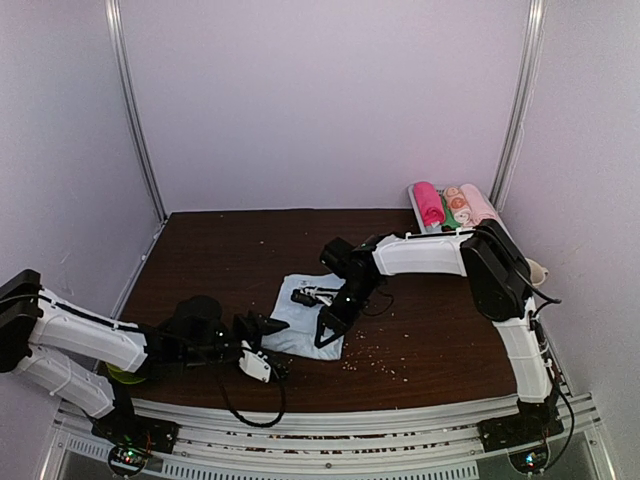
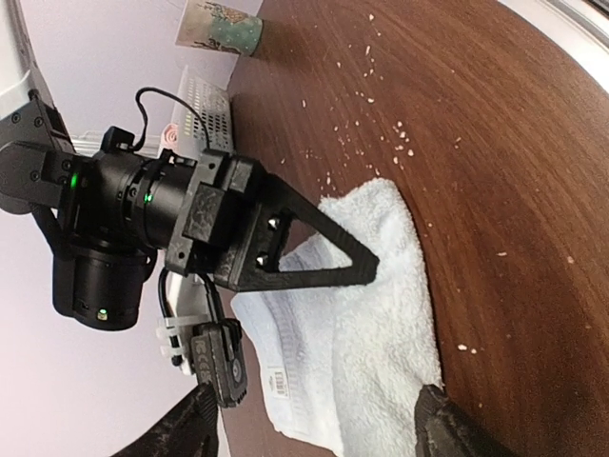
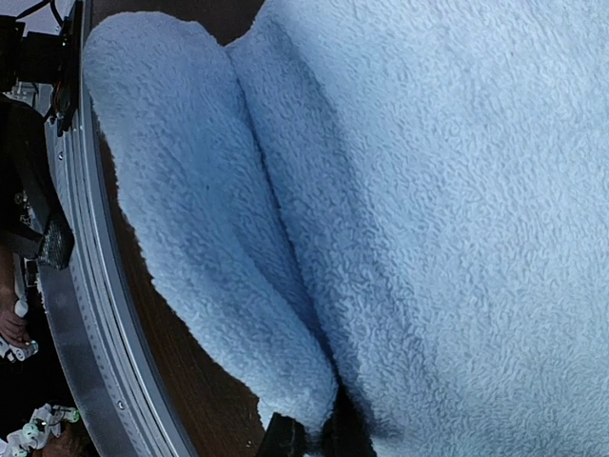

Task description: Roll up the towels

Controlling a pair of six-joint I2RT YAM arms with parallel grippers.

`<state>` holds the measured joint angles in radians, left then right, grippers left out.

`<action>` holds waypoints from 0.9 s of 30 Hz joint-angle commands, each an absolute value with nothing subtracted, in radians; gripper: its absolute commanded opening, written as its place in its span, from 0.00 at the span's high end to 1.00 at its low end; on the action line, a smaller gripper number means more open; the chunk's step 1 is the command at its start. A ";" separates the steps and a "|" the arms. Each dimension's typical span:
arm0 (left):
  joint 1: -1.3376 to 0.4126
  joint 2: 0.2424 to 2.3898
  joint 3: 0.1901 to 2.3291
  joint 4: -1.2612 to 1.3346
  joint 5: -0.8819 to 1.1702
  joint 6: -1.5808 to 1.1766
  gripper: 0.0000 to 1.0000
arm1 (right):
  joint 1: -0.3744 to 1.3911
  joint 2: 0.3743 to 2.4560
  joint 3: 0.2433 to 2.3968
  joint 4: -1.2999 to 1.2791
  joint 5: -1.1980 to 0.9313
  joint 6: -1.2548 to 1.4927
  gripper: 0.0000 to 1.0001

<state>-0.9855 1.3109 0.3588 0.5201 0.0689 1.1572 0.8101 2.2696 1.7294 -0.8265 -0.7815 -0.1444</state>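
Observation:
A pale light blue towel lies partly folded on the dark table, near the front middle. My right gripper comes down on its right edge. In the right wrist view the towel fills the frame, and my right gripper is shut on a fold of it. My left gripper is raised above the towel's left edge. Its fingers stand wide apart around the near end of the towel, so my left gripper is open, with a small white tag between them. A magenta-pink towel lies rolled at the back right.
A white tray at the back right holds the pink roll, with peach and green rolls beside it. A patterned cup stands by the right wall. Pale crumbs dot the table. Metal rails run along the front edge.

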 commanded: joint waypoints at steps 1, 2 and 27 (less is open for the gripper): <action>-0.989 1.400 0.412 0.444 0.093 1.175 0.29 | 0.800 2.302 1.746 -0.854 -0.755 -0.161 0.98; -0.990 1.421 0.408 0.449 0.093 1.185 0.29 | 0.799 2.302 1.748 -0.856 -0.755 -0.160 0.98; -0.992 1.716 0.542 0.400 -0.173 1.201 0.47 | 0.794 2.304 1.761 -0.905 -0.772 -0.203 0.99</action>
